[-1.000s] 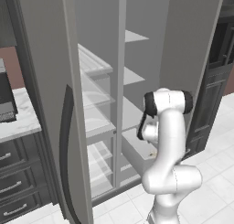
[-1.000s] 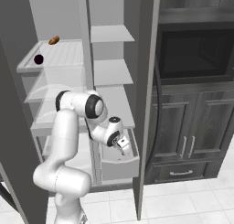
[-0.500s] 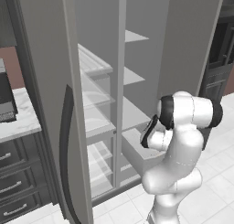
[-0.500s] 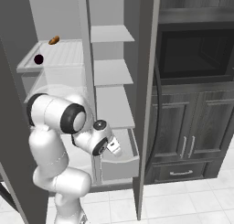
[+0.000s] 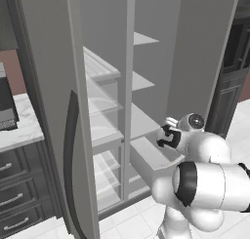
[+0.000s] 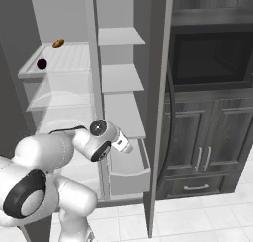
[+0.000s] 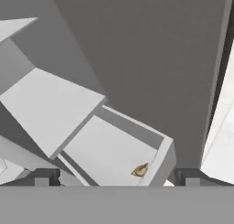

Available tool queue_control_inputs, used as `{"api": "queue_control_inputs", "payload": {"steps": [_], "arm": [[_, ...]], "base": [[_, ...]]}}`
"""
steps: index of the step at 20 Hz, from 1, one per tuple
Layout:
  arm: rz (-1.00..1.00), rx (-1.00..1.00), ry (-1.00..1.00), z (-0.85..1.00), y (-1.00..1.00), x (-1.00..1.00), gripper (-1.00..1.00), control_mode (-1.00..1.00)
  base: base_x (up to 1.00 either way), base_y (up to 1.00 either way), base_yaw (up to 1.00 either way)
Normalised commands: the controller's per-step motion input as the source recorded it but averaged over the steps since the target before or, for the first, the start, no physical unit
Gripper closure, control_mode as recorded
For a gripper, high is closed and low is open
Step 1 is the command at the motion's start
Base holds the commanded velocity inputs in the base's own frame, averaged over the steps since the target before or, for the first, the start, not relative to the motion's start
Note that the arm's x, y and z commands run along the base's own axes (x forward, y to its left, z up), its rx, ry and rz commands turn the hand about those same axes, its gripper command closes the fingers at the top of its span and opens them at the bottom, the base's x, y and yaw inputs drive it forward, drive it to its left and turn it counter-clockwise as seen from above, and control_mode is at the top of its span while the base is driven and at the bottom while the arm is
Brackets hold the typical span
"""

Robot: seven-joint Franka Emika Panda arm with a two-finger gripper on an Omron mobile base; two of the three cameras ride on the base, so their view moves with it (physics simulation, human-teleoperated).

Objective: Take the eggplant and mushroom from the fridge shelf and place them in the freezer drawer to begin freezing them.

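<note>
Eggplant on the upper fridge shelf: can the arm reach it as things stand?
Probably yes. The fridge door stands open, nothing lies before the eggplant, and the open, empty jaws hang low by the freezer drawer; the arm must rise.

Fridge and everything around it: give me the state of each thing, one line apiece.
fridge door, swung open
freezer drawer, pulled out
mushroom, lying in the freezer drawer near a corner
eggplant, on the upper fridge shelf, not yet moved
gripper, open and empty above the drawer
</note>
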Motion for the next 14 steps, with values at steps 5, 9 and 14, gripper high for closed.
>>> {"api": "queue_control_inputs", "payload": {"steps": [5, 9, 14], "arm": [[0.09, -0.07, -0.04, 1.00, 0.39, -0.48, -1.00, -1.00], [0.23, -0.07, 0.03, 1.00, 0.56, -0.32, -1.00, -1.00], [0.26, -0.04, 0.08, 0.98, 0.52, -0.27, -1.00, -1.00]], "base": [[0.00, 0.00, 0.00], [0.00, 0.00, 0.00], [0.00, 0.00, 0.00]]}}
